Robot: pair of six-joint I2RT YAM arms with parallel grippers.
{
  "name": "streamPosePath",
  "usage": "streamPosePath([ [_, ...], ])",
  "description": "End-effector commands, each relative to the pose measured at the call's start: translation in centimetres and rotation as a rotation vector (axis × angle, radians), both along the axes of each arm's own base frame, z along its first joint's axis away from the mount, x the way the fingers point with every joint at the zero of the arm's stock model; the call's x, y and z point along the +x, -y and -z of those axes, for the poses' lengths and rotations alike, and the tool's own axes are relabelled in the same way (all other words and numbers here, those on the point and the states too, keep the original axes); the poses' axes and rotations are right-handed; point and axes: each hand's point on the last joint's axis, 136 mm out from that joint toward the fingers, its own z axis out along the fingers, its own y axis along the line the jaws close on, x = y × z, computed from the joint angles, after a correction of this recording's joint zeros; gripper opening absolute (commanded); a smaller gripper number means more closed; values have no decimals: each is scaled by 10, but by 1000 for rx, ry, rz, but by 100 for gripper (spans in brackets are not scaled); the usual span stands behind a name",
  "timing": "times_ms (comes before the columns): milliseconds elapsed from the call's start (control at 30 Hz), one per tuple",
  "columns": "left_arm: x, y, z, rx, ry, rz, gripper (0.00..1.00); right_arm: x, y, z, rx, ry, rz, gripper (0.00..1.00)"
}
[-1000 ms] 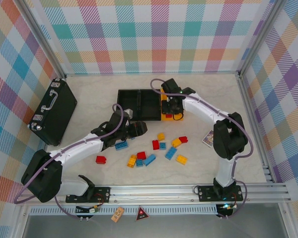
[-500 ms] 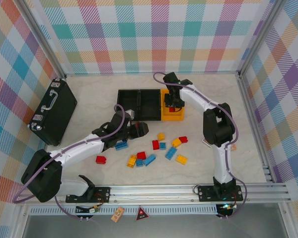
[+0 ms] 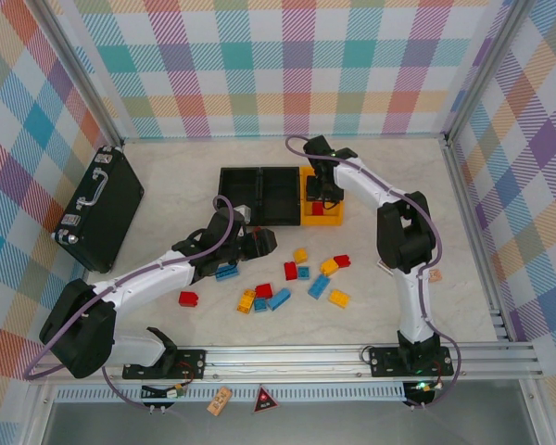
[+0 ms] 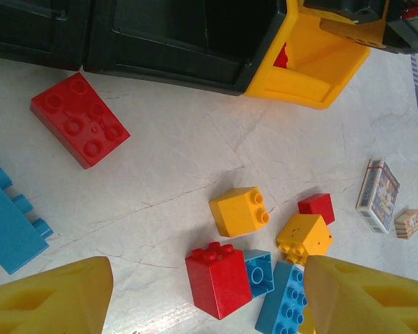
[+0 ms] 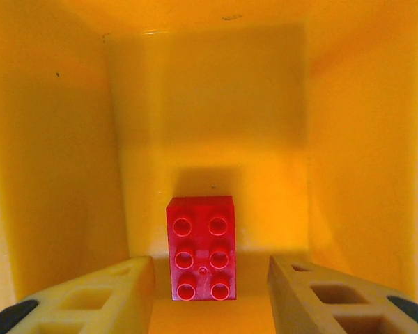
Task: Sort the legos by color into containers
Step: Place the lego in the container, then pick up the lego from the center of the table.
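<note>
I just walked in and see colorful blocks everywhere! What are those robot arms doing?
They are sorting toy bricks by color. The right gripper is open inside the yellow bin, and a red brick lies on the bin's floor beneath it. The left gripper hangs open above the loose bricks on the table, holding nothing. Two black bins stand beside the yellow one.

Bright, even overhead light, soft short shadows, sharp focus, dimmer saturated glow inside yellow bin (image 5: pixel 216 97)
</note>
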Motion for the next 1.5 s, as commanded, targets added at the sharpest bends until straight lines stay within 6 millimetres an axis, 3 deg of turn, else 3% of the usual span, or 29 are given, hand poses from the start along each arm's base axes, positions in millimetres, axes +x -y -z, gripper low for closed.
streamPosePath([
  [0,2,3,-13,4,21,-3,72,-6,-3,-41,51,59,-3,46],
  [200,2,3,-11,8,13,0,72,-37,2,-61,123,76,-18,46],
  [400,0,6,-5,9,0,18,72,-78,11,-58,168,45,-24,47],
  [700,-6,13,5,24,-26,77,72,-146,24,-26,198,-110,41,54],
  [967,-8,15,11,33,-36,91,72,-194,23,10,210,-309,147,60],
  [1267,-10,15,14,39,-45,96,72,-208,7,33,308,-408,198,62],
  [1467,-11,14,15,44,-48,97,72,-196,5,42,283,-398,218,57],
])
